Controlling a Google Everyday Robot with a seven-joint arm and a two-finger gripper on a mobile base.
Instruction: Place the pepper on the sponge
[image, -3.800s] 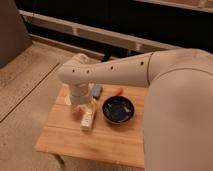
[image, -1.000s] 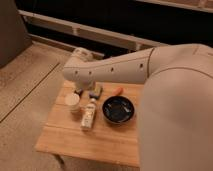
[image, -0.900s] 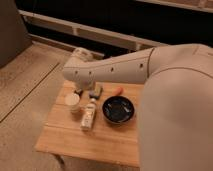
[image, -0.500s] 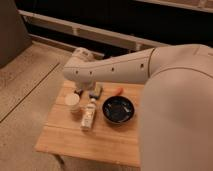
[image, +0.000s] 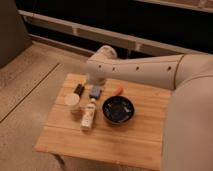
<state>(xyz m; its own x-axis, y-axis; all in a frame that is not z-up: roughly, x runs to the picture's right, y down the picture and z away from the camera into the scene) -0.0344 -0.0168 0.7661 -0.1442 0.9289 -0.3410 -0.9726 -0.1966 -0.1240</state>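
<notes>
Gripper (image: 95, 80), released, hangs above the sponge (image: 95, 91); pepper (image: 118, 90) lies beside it on the table (image: 130, 140). I should pinch across its width.

The robot's arm (image: 145, 70) is a thick, smooth, cream-white plastic tube. It widens into a broad, pale, rounded shoulder shell (image: 192, 120) that fills the right side of the view. A row of small dark round dots (image: 135, 67), like recessed screw holes, runs along the tube's side. At the tube's far end sits a domed cream-white joint cap (image: 104, 54), and below it a short segment (image: 96, 79) of the same casing looks greyer in shadow. The gripper is hidden beneath that last segment, over the back part of the light wooden table (image: 125, 142).
</notes>
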